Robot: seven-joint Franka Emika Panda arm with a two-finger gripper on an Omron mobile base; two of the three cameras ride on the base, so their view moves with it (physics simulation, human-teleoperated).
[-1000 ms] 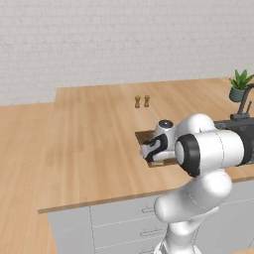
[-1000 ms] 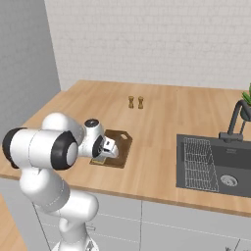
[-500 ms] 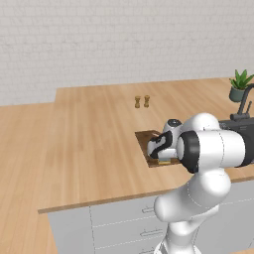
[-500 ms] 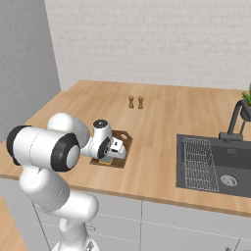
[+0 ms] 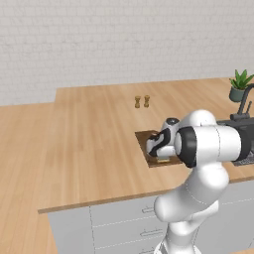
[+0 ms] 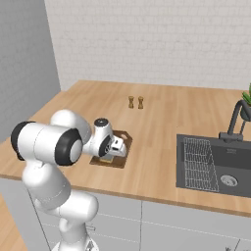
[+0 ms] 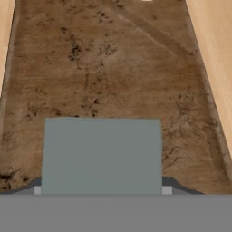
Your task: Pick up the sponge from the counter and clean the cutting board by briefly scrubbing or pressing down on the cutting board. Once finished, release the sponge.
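Note:
The dark brown cutting board (image 7: 108,68) fills the hand view; it lies on the light-wood counter (image 5: 89,134) near the front edge. The grey-blue sponge (image 7: 103,156) rests flat on the board, held between my fingertips (image 7: 168,183). From the left base view my gripper (image 5: 158,150) is low over the board (image 5: 145,140), and a sliver of the sponge's yellow layer (image 5: 162,159) shows beneath it. The right base view shows the same: gripper (image 6: 113,148) shut on the sponge (image 6: 106,159), pressed onto the board (image 6: 123,135).
Two small shakers (image 5: 142,101) stand behind the board. A dark sink basin (image 6: 215,164) with a black faucet (image 6: 233,120) lies to the right, and a potted plant (image 5: 239,85) stands behind it. The counter's front edge runs just in front of the board.
The hand with the sponge has slid a little along the board toward the sink side. The board and the cameras have stayed put.

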